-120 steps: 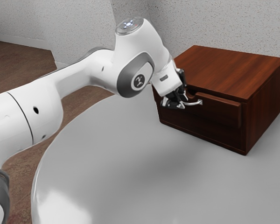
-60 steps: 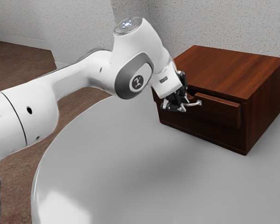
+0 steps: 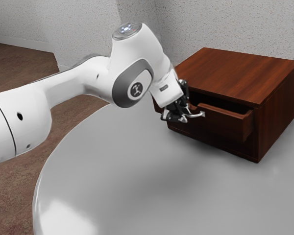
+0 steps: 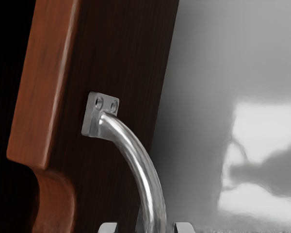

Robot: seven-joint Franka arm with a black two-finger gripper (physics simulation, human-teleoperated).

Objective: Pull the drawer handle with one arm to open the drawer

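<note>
- The dark red-brown wooden cabinet (image 3: 240, 73) sits on the round pale grey bench (image 3: 137, 191), toward the exterior view's right.
- Its 1 drawer (image 3: 225, 125) stands partly out of the cabinet. A dark gap shows behind the top of the front panel.
- The curved silver metal handle (image 3: 198, 115) is fixed to the drawer front near its middle, by the notch in the top edge. In the wrist view its bar arcs from a small square mounting plate down toward the hand.
- The jaws are clenched on that handle, with the bar between them, 1 finger on either side.
- The relation that matters is this: the handle's long axis runs level along the drawer front, while the drawer slides at right angles to that front, toward the exterior view's left and nearer the camera.
- We judge the task part done, with more travel left in the drawer.
- We think the coming pull should follow that sliding line squarely. A pull skewed along the bar could let the grip slide on the curve or make the drawer bind.
</note>
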